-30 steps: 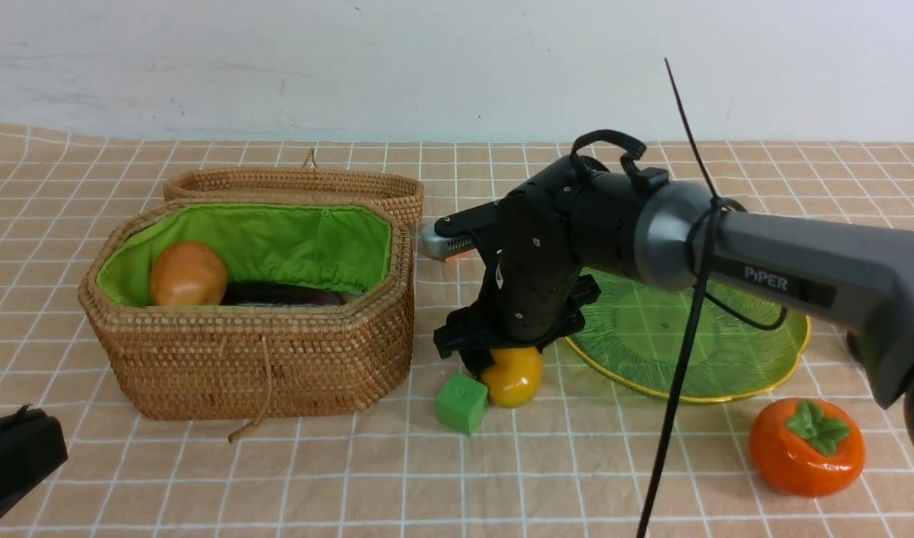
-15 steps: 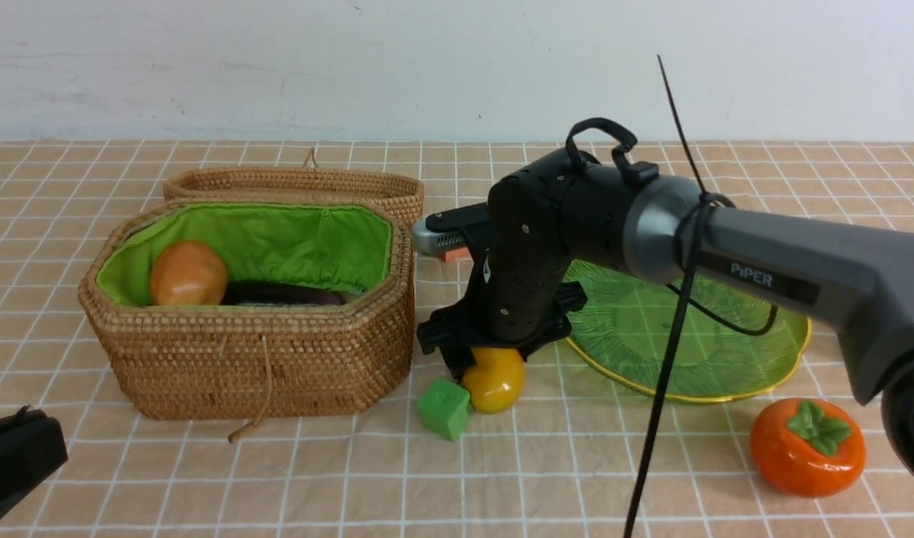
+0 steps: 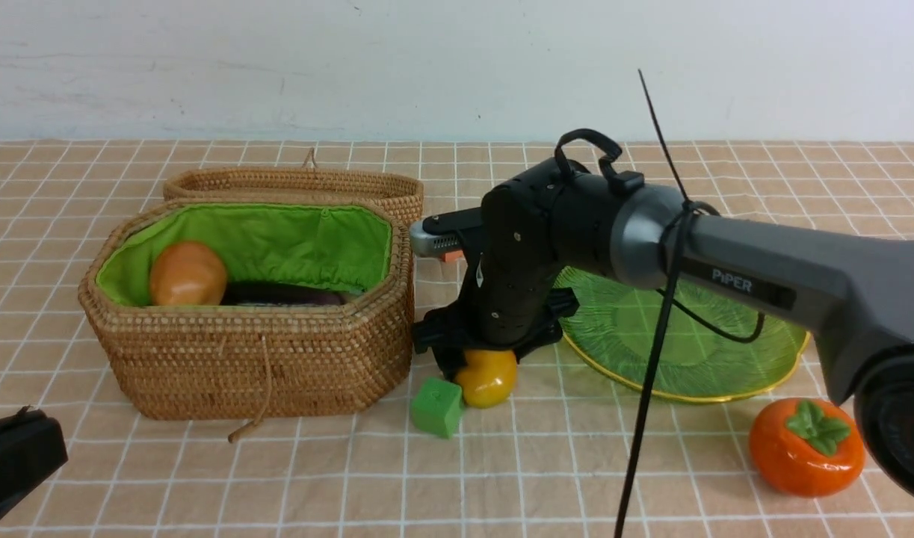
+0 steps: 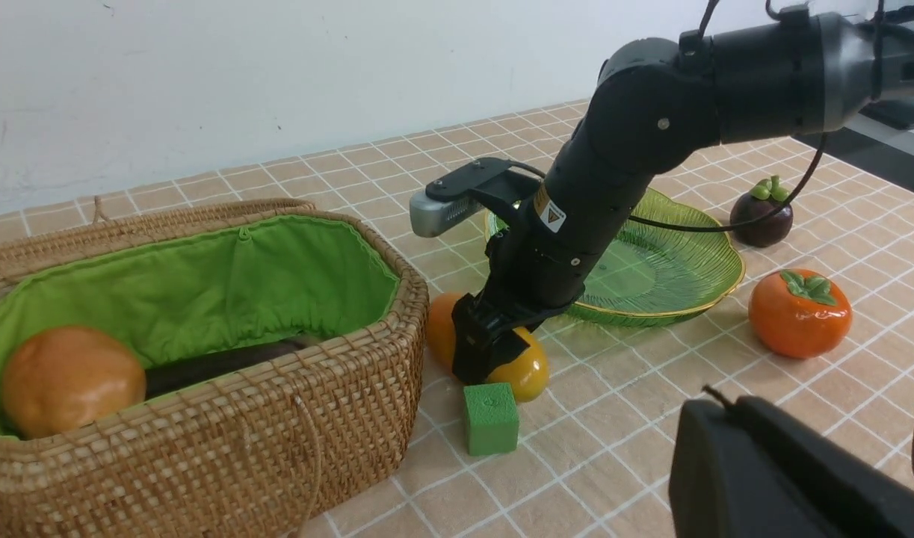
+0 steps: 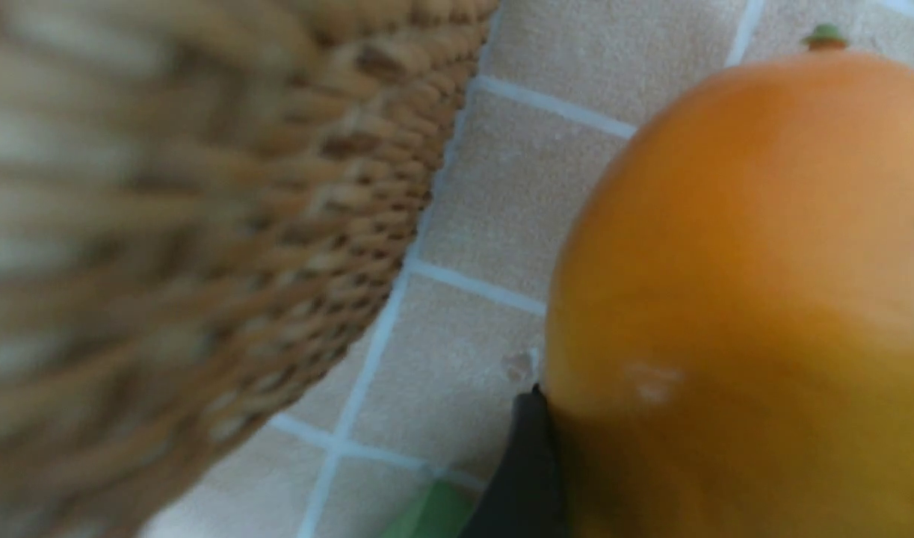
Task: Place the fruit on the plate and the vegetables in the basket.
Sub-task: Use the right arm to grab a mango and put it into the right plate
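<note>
A small green cube [image 3: 436, 407] sits on the counter [image 3: 501, 486] touching the near left side of the mango [image 3: 489, 377], and the wicker basket [image 3: 262, 359] stands just to the left of both, leaving only a narrow gap. Inside the basket lie the potato [image 3: 187, 273] and the eggplant [image 3: 281, 294], and the lid [image 3: 292, 183] rests behind it. The green plate [image 3: 681, 340] is just to the right of the mango, with the persimmon [image 3: 806, 447] near its front right edge and the mangosteen [image 4: 761, 217] beyond its far right rim. Compared with a second ago, the mango has slid left toward the basket, still on the counter, and the cube has been nudged left with it. The right arm [image 3: 763, 280] reaches in from the right across the plate, its wrist bent steeply down. The right fingers [image 4: 483, 347] are open around the mango, one dark finger pressed against its side. The left fingers [image 4: 770, 471] wait high at the near left corner; they are closed.
</note>
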You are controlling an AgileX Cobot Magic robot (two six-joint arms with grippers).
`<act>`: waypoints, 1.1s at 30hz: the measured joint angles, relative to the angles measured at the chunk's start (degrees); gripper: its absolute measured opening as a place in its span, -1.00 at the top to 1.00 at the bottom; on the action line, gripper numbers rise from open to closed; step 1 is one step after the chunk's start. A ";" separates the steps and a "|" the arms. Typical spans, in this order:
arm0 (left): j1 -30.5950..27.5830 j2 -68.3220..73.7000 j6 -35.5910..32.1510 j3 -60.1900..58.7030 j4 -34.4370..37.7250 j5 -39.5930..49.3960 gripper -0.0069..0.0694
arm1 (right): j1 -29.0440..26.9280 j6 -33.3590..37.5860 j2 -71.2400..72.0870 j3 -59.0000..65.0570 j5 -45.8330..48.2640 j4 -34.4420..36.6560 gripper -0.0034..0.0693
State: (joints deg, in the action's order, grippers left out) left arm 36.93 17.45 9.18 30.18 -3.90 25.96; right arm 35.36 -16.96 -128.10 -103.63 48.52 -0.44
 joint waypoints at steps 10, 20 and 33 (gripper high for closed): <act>0.00 0.00 0.00 0.00 0.14 0.06 0.85 | 0.00 -0.24 0.71 0.30 1.29 -0.05 -0.67; 0.00 0.00 -1.14 0.00 3.90 -1.87 0.85 | -2.19 -0.41 17.21 0.49 13.83 -10.67 -0.67; 0.00 0.00 -18.16 0.00 19.27 -3.43 0.85 | -25.66 4.79 13.11 9.98 9.40 8.30 -0.67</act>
State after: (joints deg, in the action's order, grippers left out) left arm 36.93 17.45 -8.99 30.18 15.37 22.53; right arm 9.70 -12.17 -114.98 -93.65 57.92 7.86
